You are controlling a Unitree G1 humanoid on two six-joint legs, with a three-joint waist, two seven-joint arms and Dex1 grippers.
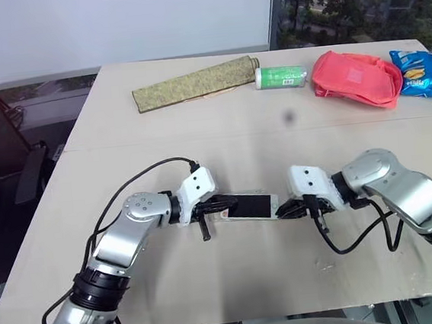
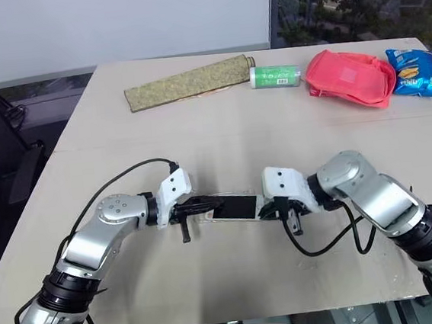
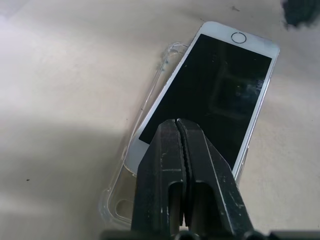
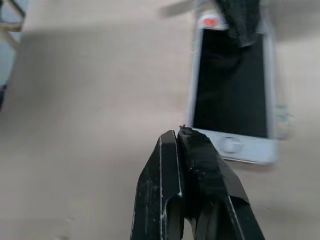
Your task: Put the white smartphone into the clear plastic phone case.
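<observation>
Phone (image 3: 220,95): lies face up on the table (image 1: 212,285), between the two grippers, over the case (image 3: 150,95) but skewed; the case rim sticks out along one long side and past the end nearest the left gripper.
Left gripper (image 3: 181,131): fingers pressed together, empty, tips resting on the screen near the end away from the home button.
Right gripper (image 4: 182,134): fingers closed on nothing, tips just beside the home-button end, seemingly not touching.
Stage: phone looks laid on the case, not seated; corners still need pressing in.
Risk, slip: the glossy glass gives closed tips little bite, so a push could skate off the screen.
Risk, slide: the smooth table lets phone and case drift together if pressed from one end alone.
Risk, rim: pressing while skewed could fold the thin rim under the phone instead of round it.
Materials, phone: flat slab, white bezels, black reflective screen, rounded corners, round button.
Materials, case: thin clear plastic, faintly glossy, low raised rim, likely flexible.
Materials, table: matt beige, lightly speckled.
Far edge: green-brown rolled mat (image 1: 195,83), green-labelled roll (image 1: 280,77), red pouch (image 1: 357,78), blue snack bag (image 1: 420,73), all well apart from the work.
</observation>
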